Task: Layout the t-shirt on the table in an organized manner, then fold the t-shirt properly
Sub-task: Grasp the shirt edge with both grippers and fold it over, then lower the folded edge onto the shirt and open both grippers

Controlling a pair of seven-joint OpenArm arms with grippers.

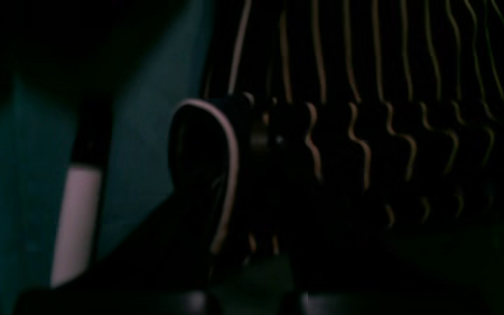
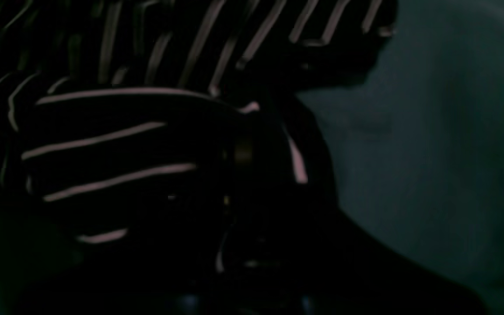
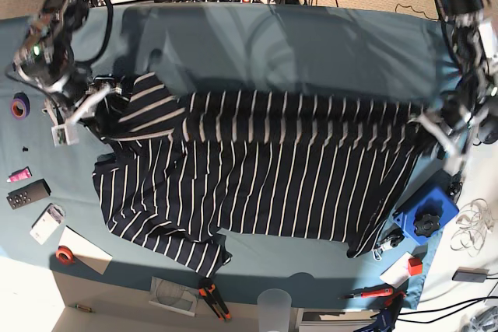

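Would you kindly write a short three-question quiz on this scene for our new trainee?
1. True or false: the t-shirt lies neatly folded on the table.
2. What is the right gripper shut on?
A) a roll of tape
B) the t-shirt
C) nothing
3. Fill in: the left gripper is shut on the shirt's ____ edge in the base view.

Key:
1. False; it is spread out and rumpled.
2. B
3. right
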